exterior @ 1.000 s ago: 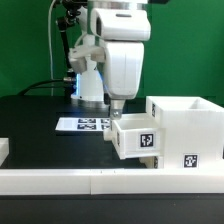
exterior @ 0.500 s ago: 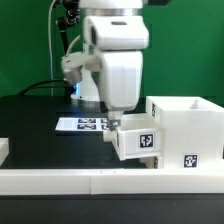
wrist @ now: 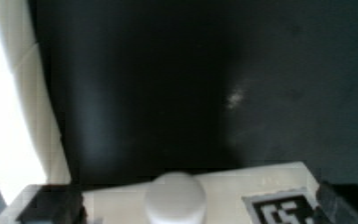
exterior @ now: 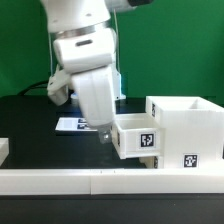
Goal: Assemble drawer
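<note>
Black surface [exterior: 30, 115] under green backdrop. Pincer [exterior: 105, 133] tilted, tips at outer corner of tray [exterior: 135, 137]; state: open. Tray partly inserted in casing [exterior: 185, 128], front tag outward, likely placed for pushing home. Marker board [exterior: 72, 124] flat behind. White rail [exterior: 60, 180] along front edge.
</note>
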Robot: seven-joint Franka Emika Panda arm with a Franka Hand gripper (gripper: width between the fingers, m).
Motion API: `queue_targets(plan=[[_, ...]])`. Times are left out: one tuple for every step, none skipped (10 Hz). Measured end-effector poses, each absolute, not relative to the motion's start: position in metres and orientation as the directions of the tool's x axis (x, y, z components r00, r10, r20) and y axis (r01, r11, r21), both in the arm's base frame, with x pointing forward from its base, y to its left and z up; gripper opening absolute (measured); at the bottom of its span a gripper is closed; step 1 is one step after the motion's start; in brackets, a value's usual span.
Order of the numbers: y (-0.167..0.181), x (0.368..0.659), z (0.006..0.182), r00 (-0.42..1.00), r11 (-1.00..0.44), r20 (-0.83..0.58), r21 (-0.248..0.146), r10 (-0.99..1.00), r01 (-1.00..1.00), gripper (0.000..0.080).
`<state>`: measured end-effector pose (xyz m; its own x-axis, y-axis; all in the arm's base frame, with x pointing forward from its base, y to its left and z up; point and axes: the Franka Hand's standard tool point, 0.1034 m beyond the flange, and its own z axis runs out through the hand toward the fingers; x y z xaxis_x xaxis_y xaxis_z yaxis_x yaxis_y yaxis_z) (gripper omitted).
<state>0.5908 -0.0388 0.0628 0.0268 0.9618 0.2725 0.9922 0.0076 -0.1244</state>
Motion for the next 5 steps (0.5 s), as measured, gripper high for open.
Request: queue_targets(plan=[[-0.034,0.590,0.061,0.048,-0.013,0.270,-0.130,0.962,0.991,0.0649],[-0.027,0.587,0.058,0.052,-0.015,0.272,-0.136,0.961,0.991,0.0649],[-0.021,0.587,0.058,0.059,-0.022,0.272,-0.136,0.960,0.990,0.0649],[-0.013,0.589,0.060,0.074,-0.037,0.271,-0.137,0.960,0.990,0.0649],[-0.004,0.590,0.061,0.082,-0.045,0.271,-0.141,0.959,0.989,0.0649]])
